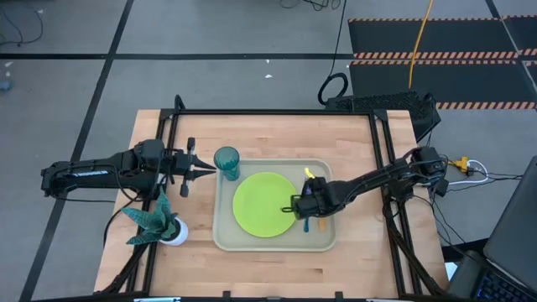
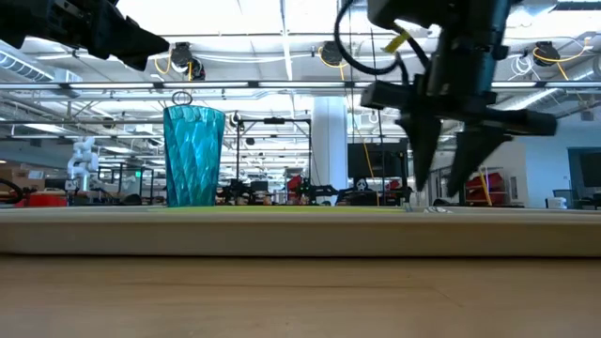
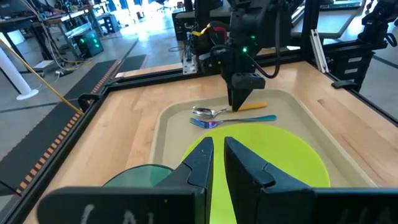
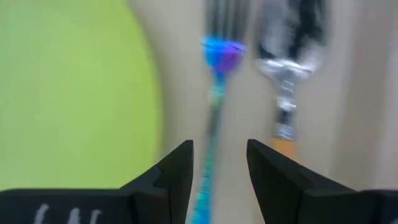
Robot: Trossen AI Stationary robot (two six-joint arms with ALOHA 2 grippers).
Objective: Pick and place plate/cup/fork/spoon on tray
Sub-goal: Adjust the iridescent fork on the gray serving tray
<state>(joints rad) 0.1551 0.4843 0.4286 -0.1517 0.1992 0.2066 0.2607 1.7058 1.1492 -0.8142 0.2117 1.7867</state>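
Although every piece already sits on the tray, the right gripper hangs low over the cutlery at centre-right of the high view, its jaws parted narrowly and empty. Seen from its own wrist, the fork runs up between the two fingers while the spoon lies just beside it, both flat on the beige floor. That suggests the fingers are open because the fork has been let go, though a grasp being lined up cannot be ruled out.

From the left wrist, the spoon and fork lie side by side, close but seemingly not touching, just beyond the plate, with the other arm's fingertips pointing down at them. They occupy the bare strip between the plate's edge and the tray rim, likely the only free room for them.

Lying flat, the plate fills the tray's middle in the high view. Upright in the tray's upper-left corner stands the cup, clear of the plate so it rests level.

At the left of the frame, the left gripper waits just beside the cup, jaws open by a slim gap and holding nothing. A potted plant stands off the tray at lower left on the table

By this layout, the task looks all but done
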